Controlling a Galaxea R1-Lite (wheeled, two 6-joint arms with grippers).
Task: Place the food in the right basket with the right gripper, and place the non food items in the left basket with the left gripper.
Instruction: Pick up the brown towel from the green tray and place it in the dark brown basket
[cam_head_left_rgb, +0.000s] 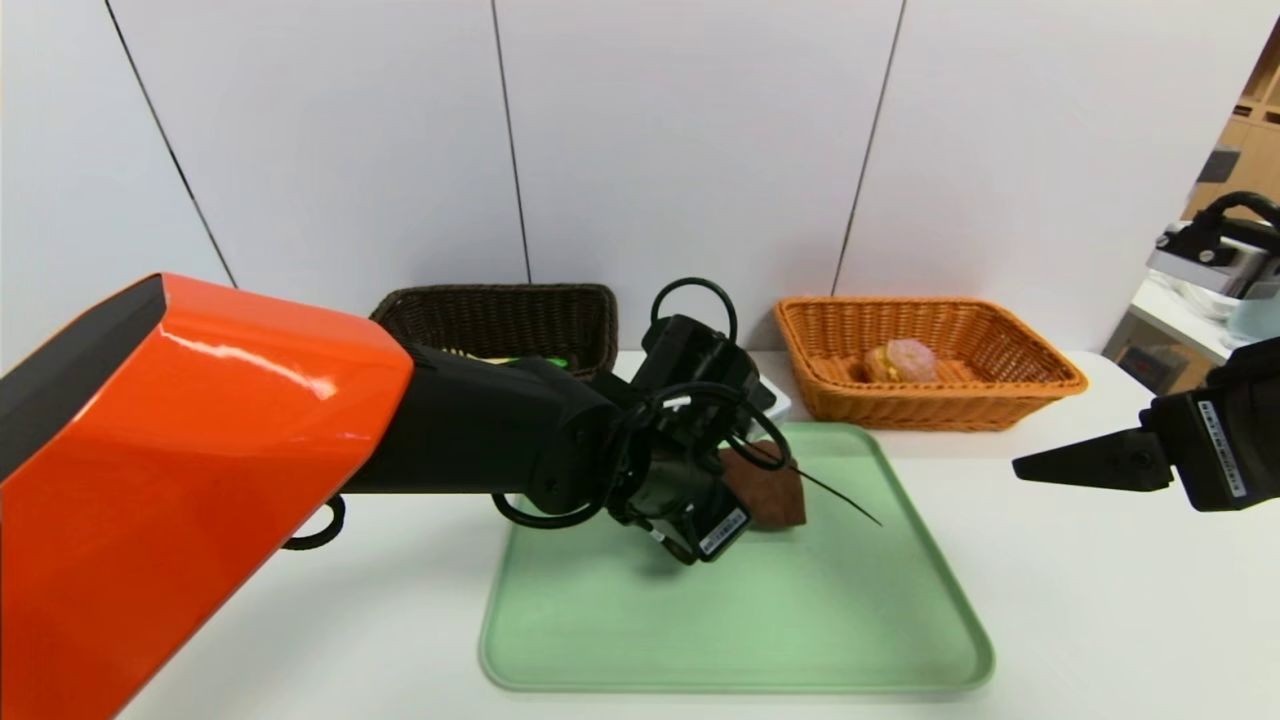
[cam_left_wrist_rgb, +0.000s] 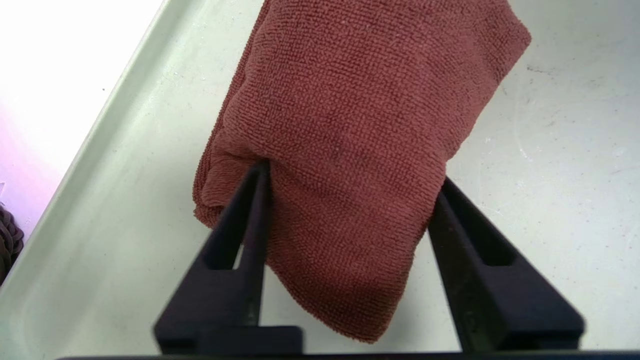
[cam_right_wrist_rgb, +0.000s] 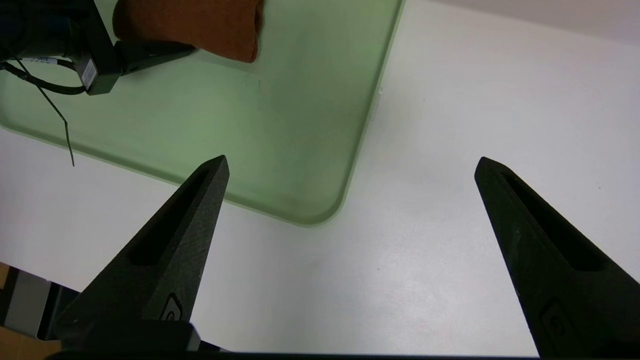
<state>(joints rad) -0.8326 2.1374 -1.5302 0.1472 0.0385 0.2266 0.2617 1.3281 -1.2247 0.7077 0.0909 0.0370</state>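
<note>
The folded brown towel (cam_head_left_rgb: 778, 492) (cam_left_wrist_rgb: 360, 125) lies at the back of the green tray (cam_head_left_rgb: 740, 620). My left gripper (cam_left_wrist_rgb: 353, 174) reaches over the tray, and its two fingers press against the towel's opposite sides, pinching it between them. A green and yellow bit of the pasta spoon (cam_head_left_rgb: 545, 360) shows inside the dark brown left basket (cam_head_left_rgb: 500, 300). The pink-topped bun (cam_head_left_rgb: 902, 360) rests inside the orange right basket (cam_head_left_rgb: 1040, 382). My right gripper (cam_right_wrist_rgb: 351, 161) (cam_head_left_rgb: 1040, 465) hovers open and empty over the white table, off the tray's right side.
Both baskets stand at the back of the white table (cam_head_left_rgb: 1080, 600) against the wall. A loose black cable tail (cam_head_left_rgb: 840, 498) from the left arm hangs over the tray. Another table with equipment (cam_head_left_rgb: 1210, 260) stands at the far right.
</note>
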